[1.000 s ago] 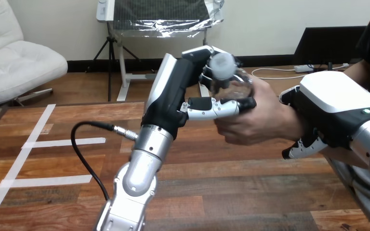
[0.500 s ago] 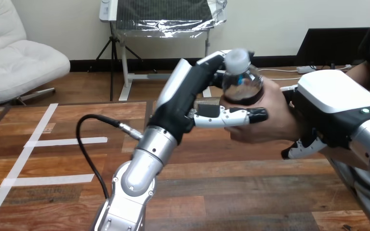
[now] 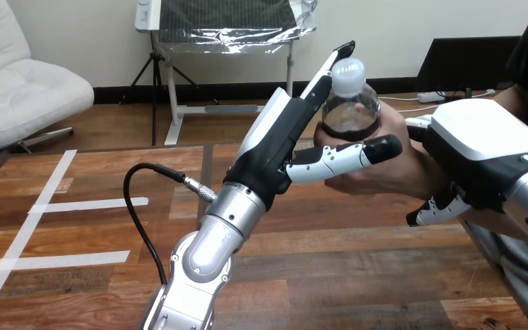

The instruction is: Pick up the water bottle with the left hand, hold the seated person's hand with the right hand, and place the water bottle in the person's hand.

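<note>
Water bottle (image 3: 349, 113) of clear rounded plastic, white-capped and dark inside, stands upright in the person's hand (image 3: 375, 172), raised above the brown plank-grained wooden table (image 3: 330, 268). Black-and-white left hand (image 3: 275, 148) is spread wide, its straight fingers rising just beside the bottle and its thumb stretched before the person's fingers. Glossy white-shelled right hand (image 3: 485, 148) is spread open around the person's wrist (image 3: 418, 182)

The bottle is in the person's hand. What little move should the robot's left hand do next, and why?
Probably pull the left hand back, away from the water bottle. Its fingers are straight beside the bottle, while the person's hand wraps round it from below, so the bottle looks handed over. The right hand is open at the person's wrist.
</note>
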You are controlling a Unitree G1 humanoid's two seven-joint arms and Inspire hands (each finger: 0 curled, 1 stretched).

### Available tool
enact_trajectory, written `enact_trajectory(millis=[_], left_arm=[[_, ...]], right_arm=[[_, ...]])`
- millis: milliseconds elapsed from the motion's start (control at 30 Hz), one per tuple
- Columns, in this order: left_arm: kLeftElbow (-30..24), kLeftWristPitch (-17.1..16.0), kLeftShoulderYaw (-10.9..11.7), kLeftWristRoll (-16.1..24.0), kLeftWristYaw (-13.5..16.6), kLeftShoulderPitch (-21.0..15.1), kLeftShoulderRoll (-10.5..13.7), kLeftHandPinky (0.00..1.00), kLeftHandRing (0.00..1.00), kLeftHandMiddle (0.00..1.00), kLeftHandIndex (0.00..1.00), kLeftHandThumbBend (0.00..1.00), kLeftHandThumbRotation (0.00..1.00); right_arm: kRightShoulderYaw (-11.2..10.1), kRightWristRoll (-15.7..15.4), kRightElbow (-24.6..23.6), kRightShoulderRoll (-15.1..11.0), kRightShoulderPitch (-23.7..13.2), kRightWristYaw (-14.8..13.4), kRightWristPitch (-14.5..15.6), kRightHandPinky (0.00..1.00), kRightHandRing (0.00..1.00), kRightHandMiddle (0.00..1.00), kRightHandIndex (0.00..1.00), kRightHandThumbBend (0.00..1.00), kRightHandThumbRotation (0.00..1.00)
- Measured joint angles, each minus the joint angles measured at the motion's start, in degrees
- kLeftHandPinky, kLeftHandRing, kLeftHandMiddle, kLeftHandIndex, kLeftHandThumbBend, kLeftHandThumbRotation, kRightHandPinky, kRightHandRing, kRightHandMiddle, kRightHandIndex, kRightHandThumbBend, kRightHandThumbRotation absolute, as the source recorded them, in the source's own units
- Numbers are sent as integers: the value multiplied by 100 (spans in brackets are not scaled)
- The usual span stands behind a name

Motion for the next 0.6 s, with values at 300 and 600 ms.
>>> enact_trajectory(millis=[300,600], left_arm=[[0,-54,7,0,7,0,19,100,100,100,100,100,64],[0,-97,7,4,29,0,25,100,100,100,100,100,64]], right_arm=[[0,5,0,0,0,0,-2,71,82,84,82,83,0],[0,5,0,0,0,-2,-18,71,83,85,82,83,0]])
